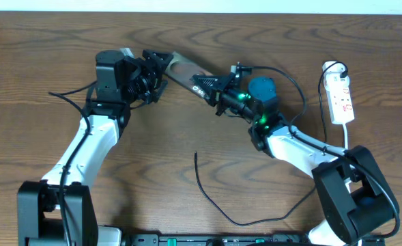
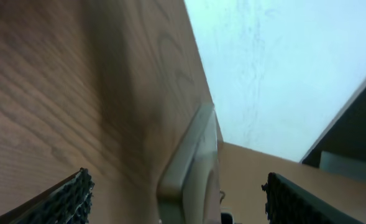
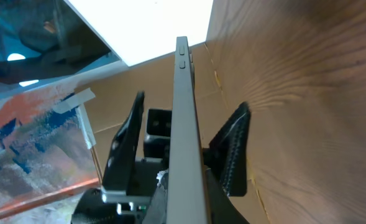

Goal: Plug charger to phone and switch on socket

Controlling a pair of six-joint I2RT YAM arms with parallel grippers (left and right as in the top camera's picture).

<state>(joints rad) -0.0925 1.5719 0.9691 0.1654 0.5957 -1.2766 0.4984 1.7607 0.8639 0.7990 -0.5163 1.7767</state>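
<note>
Two arms work over one wooden table [image 1: 139, 137], each with one tool. Between them is the single phone [image 1: 183, 70], raised off the table at the back, near the middle. It runs slantwise from the left tool [image 1: 161, 70] to the right tool [image 1: 211, 87].

The right tool is clamped on the near end of the phone and carries it. In the right wrist view the phone [image 3: 184, 124] shows edge-on as a thin grey slab, with two small side buttons near its far end.

The left tool has its jaws wide. In the left wrist view the other end of the phone [image 2: 189, 162] sits between the two ridged pads [image 2: 71, 196] and is clear of both. It grips nothing.

There is one charger [image 1: 248, 223]. Its thin black cable lies loose on the table in front of the arms and makes one open curve. Its free tip [image 1: 196, 154] rests on the bare wood, well apart from the phone.

There is one socket [image 1: 342, 99], a white strip with red markings, lying lengthwise at the right edge of the table, well apart from both tools. A white plug [image 1: 334, 67] sits at its far end with a black lead looping from it. I cannot tell from above how the switch stands.
</note>
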